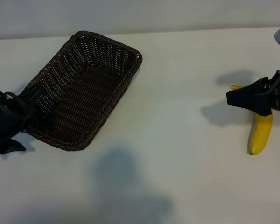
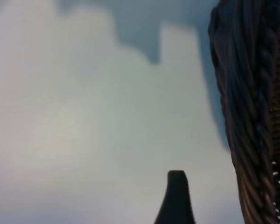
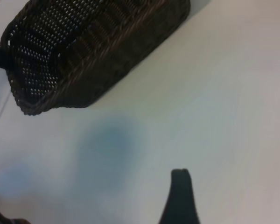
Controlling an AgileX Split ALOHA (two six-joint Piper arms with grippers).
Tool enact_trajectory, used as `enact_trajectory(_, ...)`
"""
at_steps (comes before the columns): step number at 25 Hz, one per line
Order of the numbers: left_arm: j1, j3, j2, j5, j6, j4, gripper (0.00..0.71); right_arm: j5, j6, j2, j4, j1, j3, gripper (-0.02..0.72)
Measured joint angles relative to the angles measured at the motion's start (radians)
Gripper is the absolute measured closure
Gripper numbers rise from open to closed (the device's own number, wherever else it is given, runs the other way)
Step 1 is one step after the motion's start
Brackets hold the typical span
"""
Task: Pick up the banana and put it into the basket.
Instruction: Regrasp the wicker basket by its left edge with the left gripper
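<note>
My right gripper (image 1: 233,99) hangs over the right edge of the worktop (image 1: 186,70), jaws spread wide and holding nothing — one dark fingertip (image 3: 179,196) shows in the right wrist view above bare surface. The banana (image 1: 260,135) lies on the worktop directly under this arm, near the right edge, its stem end partly hidden by the gripper body; no contact between fingers and fruit.

My left gripper (image 1: 11,116) sits at the left edge, against the near-left corner of the basket (image 1: 84,88), jaws also wide and empty. In the left wrist view one fingertip (image 2: 176,198) stands just beside the woven rim — whether it touches, I cannot tell.

The basket rests empty on the left half of the worktop, set at an angle, well apart from the banana.
</note>
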Motion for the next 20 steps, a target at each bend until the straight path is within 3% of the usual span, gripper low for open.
enact_trajectory(15,0.000,0.000,0.162,-0.124,-0.029,-0.003,0.103,0.000,0.000,0.000,0.000,0.000,0.000,0.125)
enact_trajectory(20,0.000,0.000,0.175,-0.156,-0.053,-0.008,0.176,0.000,0.000,0.000,0.000,0.000,0.000,0.125)
